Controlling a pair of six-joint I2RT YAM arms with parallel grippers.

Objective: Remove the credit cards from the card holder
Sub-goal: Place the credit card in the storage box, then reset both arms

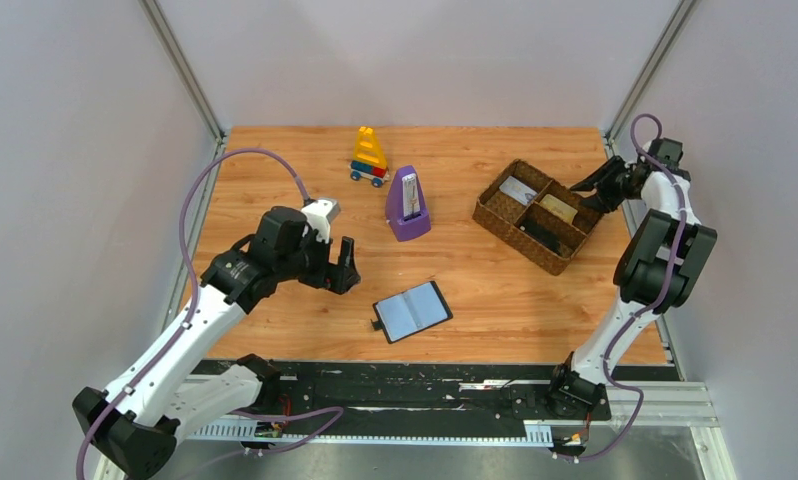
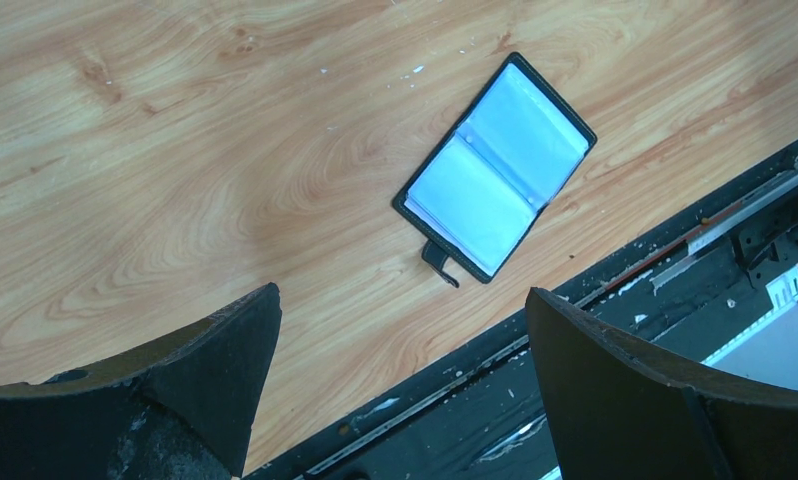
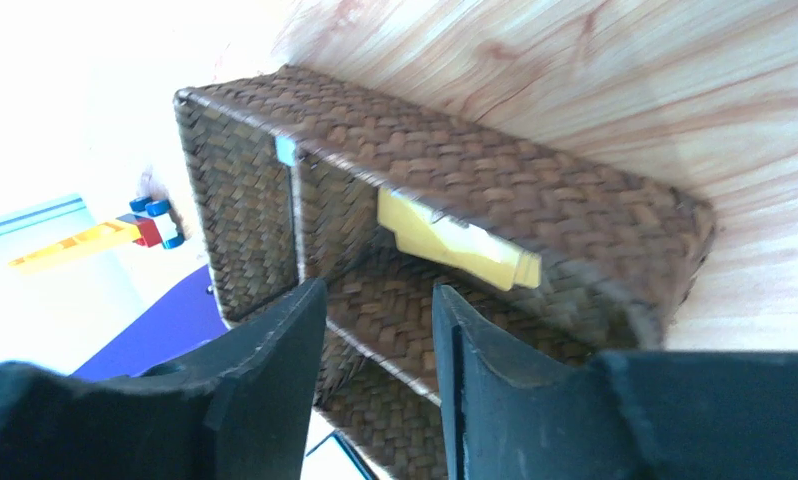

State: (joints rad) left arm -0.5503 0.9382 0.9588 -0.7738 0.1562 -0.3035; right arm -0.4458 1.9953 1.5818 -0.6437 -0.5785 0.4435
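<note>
The black card holder (image 1: pixel 412 311) lies open on the wooden table, its two grey-blue panels up; the left wrist view shows it (image 2: pixel 495 180) ahead of my fingers. My left gripper (image 1: pixel 343 272) (image 2: pixel 400 300) hovers to its left, open and empty. A yellow-orange credit card (image 3: pixel 455 243) (image 1: pixel 557 207) leans inside a compartment of the brown woven tray (image 1: pixel 515 243) (image 3: pixel 495 170). A pale card (image 1: pixel 518 189) lies in the compartment beside it. My right gripper (image 1: pixel 583 195) (image 3: pixel 375 295) sits at the tray's right rim, jaws apart with nothing between them.
A purple metronome (image 1: pixel 407 205) and a stacked yellow toy on wheels (image 1: pixel 369 157) stand behind the card holder. A dark flat item (image 1: pixel 545 236) lies in the tray's near compartment. The black mounting rail (image 1: pixel 425 385) runs along the table's near edge.
</note>
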